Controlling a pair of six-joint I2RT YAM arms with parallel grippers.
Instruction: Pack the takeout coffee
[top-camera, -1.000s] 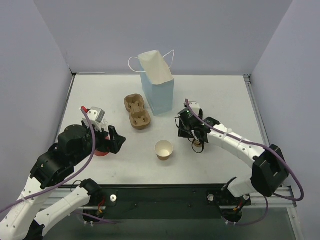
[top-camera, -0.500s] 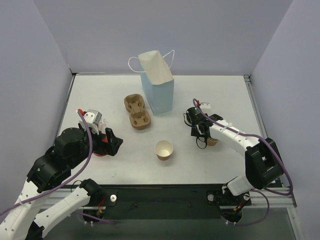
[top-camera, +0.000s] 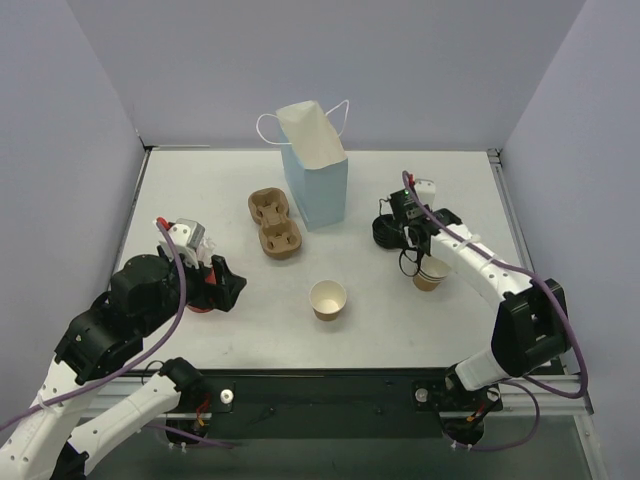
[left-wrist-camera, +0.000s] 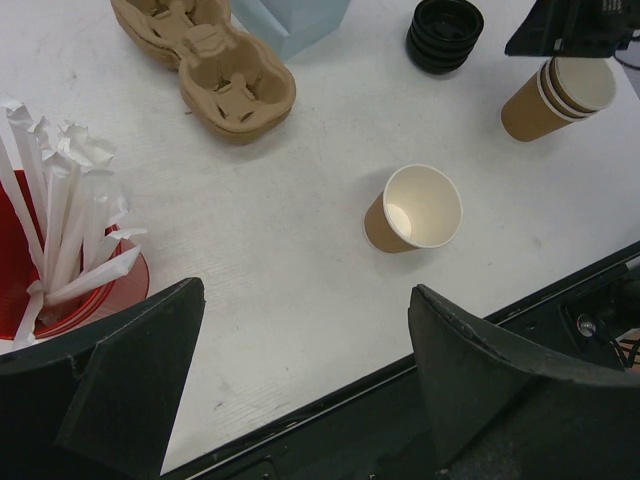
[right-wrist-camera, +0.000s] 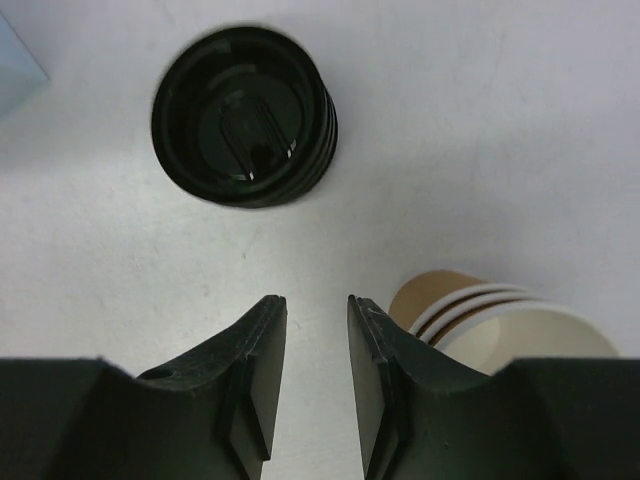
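A brown paper cup (top-camera: 328, 299) stands open and lidless at the table's middle front; it also shows in the left wrist view (left-wrist-camera: 415, 208). A stack of brown cups (top-camera: 432, 272) stands to its right, with a stack of black lids (top-camera: 388, 232) behind it. My right gripper (top-camera: 411, 250) hovers between the lids (right-wrist-camera: 245, 115) and the stacked cups (right-wrist-camera: 500, 320), jaws a narrow gap apart and empty. My left gripper (top-camera: 225, 284) is wide open and empty (left-wrist-camera: 305, 300) beside a red cup (left-wrist-camera: 30, 290) that holds white wrapped straws.
A tan two-hole pulp tray (top-camera: 274, 222) lies at centre left, and a light blue paper bag (top-camera: 318, 180) with white handles stands behind it. Grey walls close in the left, back and right. The black table edge runs along the front.
My right gripper has moved back and to the right, off the stacked cups, which now stand uncovered. My left arm shifted slightly toward the front left, then held still.
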